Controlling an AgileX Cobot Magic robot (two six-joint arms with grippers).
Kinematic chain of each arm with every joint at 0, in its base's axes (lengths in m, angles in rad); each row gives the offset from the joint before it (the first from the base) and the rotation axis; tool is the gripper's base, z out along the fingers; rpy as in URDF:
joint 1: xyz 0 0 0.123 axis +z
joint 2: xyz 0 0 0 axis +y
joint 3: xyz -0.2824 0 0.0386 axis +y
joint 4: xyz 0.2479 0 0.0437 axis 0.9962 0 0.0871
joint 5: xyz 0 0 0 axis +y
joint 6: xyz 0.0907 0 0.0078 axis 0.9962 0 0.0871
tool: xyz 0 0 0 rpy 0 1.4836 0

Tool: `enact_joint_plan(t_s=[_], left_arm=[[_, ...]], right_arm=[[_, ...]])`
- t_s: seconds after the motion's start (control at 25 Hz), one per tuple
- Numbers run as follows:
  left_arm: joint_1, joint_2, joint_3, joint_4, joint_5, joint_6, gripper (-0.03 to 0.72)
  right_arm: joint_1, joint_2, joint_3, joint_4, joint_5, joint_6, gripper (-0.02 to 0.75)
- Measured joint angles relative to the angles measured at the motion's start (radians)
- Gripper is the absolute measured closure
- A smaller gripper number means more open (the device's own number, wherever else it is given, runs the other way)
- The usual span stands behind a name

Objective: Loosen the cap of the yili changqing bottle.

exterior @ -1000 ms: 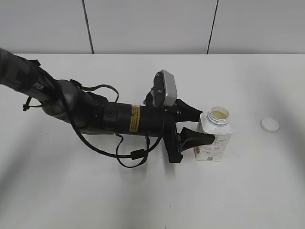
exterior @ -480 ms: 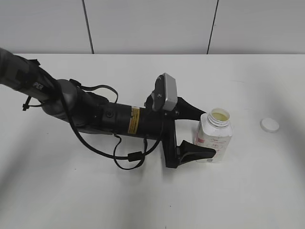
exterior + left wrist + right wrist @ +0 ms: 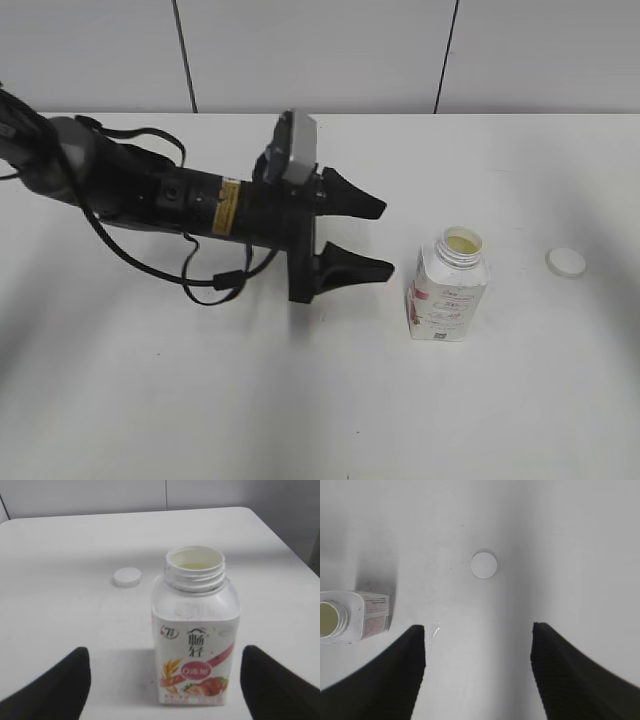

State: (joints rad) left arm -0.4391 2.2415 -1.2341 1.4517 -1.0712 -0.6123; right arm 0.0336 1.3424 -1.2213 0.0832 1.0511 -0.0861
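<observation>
White plastic with a squarish body and sloped shoulders: that is the one yili changqing bottle I have on the table, standing upright near my side, its wide threaded neck uncapped and pale liquid showing inside. Its label is glossy, red-pink and white, with printed fruit and grain in my left wrist view. To its left, my left gripper hangs with its two black, matte, wedge-shaped fingers spread wide and holding nothing, clear of the bottle with a gap of bare table between them. A second ago those fingers sat on either side of the bottle's body; now the arm has drawn back to the left and the bottle stands alone, in the same spot. Farther right lies the one cap, a small flat round white disc, well apart from the bottle. My right gripper looks down from above on cap and bottle, its two dark fingers parted with nothing between them. Beyond runs a pale panelled wall.
</observation>
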Motion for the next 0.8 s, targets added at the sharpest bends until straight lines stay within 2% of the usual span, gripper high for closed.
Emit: enact_joint_plan(t_s=[0.2,0.28,0.4,0.6,0.8], left_arm=[[0.118,-0.083,0.000,0.132,0.002,-0.132,0.142],[0.170,-0.130,0.000,0.151,0.014,-0.163,0.145],[0.220,-0.217,0.001,0.160,0.143,-0.198,0.144],[0.236,-0.367,0.001,0.147,0.607,-0.252,0.144],[0.237,-0.455,0.001,-0.031,1.115,-0.275,0.175]], right_arm=[[0.000,0.000,0.000,0.000,0.000,0.000,0.216],[0.000,0.000,0.000,0.000,0.000,0.000,0.216],[0.000,0.000,0.000,0.001,0.000,0.000,0.216],[0.000,0.000,0.000,0.002,-0.013,0.001,0.216],[0.000,0.000,0.000,-0.009,-0.038,0.000,0.216]])
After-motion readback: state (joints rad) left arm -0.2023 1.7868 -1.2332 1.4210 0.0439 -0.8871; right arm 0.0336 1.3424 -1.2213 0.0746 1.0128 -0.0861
